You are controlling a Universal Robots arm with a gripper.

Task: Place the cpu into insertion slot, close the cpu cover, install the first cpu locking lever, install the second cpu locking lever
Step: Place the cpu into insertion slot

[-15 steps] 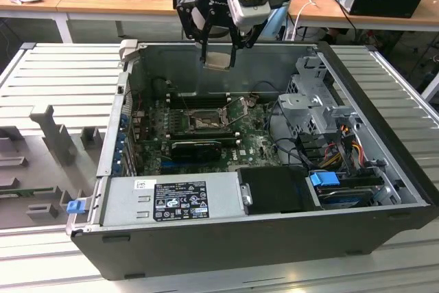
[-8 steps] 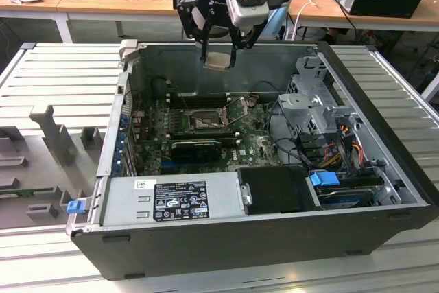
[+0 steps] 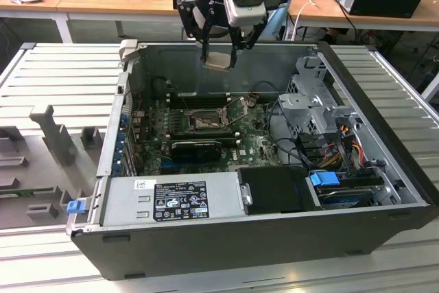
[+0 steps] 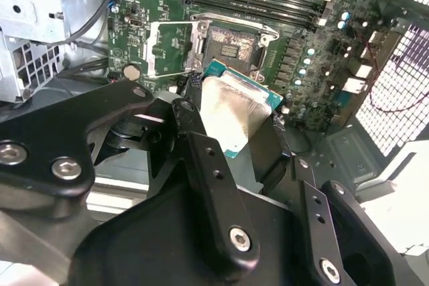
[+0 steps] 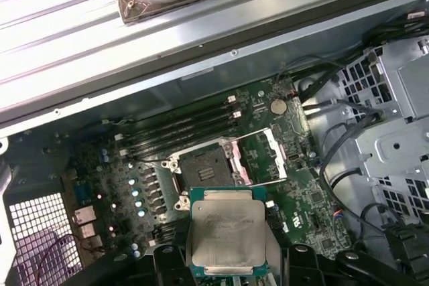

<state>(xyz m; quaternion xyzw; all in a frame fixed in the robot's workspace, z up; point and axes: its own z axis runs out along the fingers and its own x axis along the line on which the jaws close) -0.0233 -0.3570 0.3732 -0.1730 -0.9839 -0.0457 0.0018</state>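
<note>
- One open computer case [image 3: 274,245] lies on its side. I judge it was laid that way so the arm can come down onto the board from above.
- One green motherboard [image 5: 315,212] lies flat on the case floor. I make out what look like four long black memory slots [image 5: 181,124] beside the socket.
- One gripper [image 3: 219,47] hangs above the case near its far wall, well clear of the board. Its two fingers [image 4: 201,165] are clamped on opposite edges of the cpu. That grip looks chosen to leave the underside free for seating.
- One cpu cover [image 5: 236,160] is swung open and lies beside the socket, with the board showing through its window. Thrown back like that, it leaves the way in clear.
- One insertion slot [image 5: 204,165] sits bare with a dark centre and nothing in it.
- One cpu [image 5: 228,236] is held in the air with its dull metal top toward both wrist views. In the exterior view it is slightly tilted. It is well apart from the slot and not yet placed.
- I cannot count the locking levers with any confidence.
</note>
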